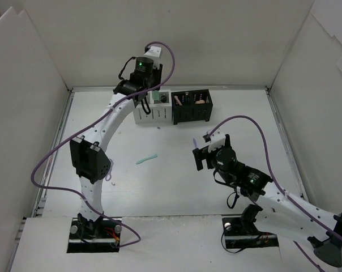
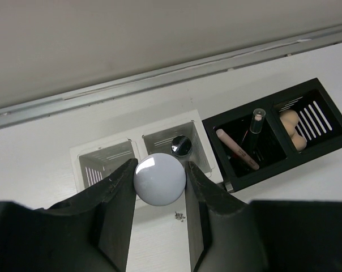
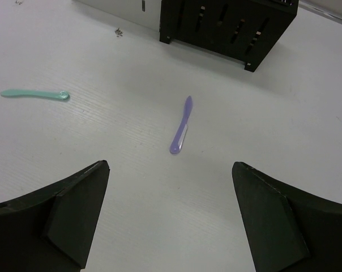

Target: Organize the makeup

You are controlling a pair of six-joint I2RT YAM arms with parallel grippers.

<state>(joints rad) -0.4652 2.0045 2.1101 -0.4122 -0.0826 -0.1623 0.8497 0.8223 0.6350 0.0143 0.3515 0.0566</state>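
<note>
My left gripper (image 2: 159, 173) is shut on a glossy pale round object (image 2: 159, 182) and holds it above the white slotted box (image 2: 103, 148) at the back of the table; in the top view this gripper (image 1: 149, 97) hangs over that box (image 1: 151, 113). A chrome-capped item (image 2: 181, 145) stands in one white compartment. The black slotted box (image 2: 324, 133) holds a pink stick (image 2: 237, 148), a black stick (image 2: 255, 126) and peach sponges (image 2: 291, 126). My right gripper (image 3: 170, 165) is open and empty, above a purple stick (image 3: 181, 124) on the table. A mint stick (image 3: 35, 94) lies to its left.
White walls enclose the table on three sides. The black box (image 1: 191, 106) stands right of the white box at the back. The mint stick (image 1: 146, 159) lies mid-table between the arms. Small dark specks (image 2: 179, 215) lie in front of the white box.
</note>
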